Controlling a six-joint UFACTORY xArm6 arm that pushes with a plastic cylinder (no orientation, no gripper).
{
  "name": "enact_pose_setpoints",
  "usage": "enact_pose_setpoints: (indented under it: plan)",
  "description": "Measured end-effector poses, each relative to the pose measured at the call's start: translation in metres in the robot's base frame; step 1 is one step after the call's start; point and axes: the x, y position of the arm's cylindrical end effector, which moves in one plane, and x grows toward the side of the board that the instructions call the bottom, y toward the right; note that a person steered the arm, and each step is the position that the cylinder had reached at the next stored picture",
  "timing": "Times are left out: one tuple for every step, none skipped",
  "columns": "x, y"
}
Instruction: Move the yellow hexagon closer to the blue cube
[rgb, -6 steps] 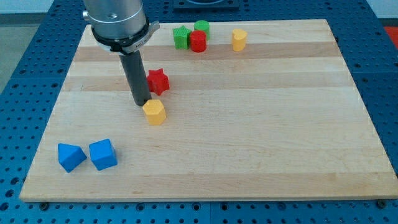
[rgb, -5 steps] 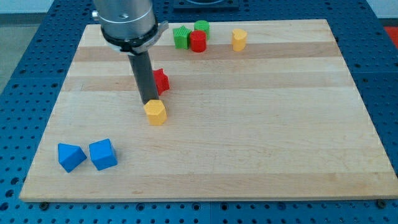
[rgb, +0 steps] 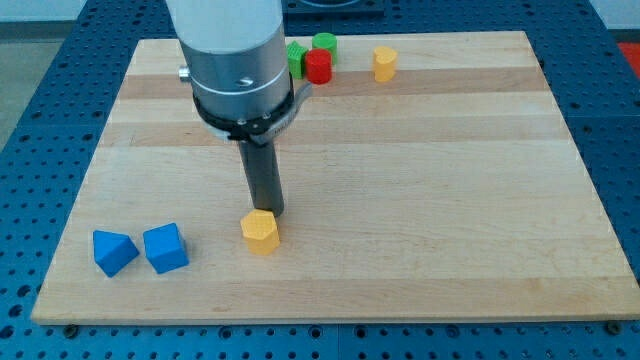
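The yellow hexagon (rgb: 260, 231) lies on the wooden board (rgb: 420, 200), low and left of centre. My tip (rgb: 268, 213) is just above it in the view, at its upper right edge, touching or nearly so. The blue cube (rgb: 165, 248) sits to the hexagon's left near the board's bottom left, with a gap of about a block and a half between them. The arm's body hides the board above the rod.
A blue wedge-like block (rgb: 113, 252) sits just left of the blue cube. At the view's top are a green star (rgb: 297, 57), a green cylinder (rgb: 324, 42), a red cylinder (rgb: 318, 67) and a second yellow block (rgb: 384, 63).
My tip has moved down and slightly right, pushing the yellow hexagon down the board. The red star seen earlier is now hidden behind the arm.
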Motion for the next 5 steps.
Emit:
enact_pose_setpoints:
  plan:
    - [0.009,0.001]
    - [0.003,0.012]
    - [0.002,0.048]
    - [0.018,0.076]
    - [0.030,0.077]
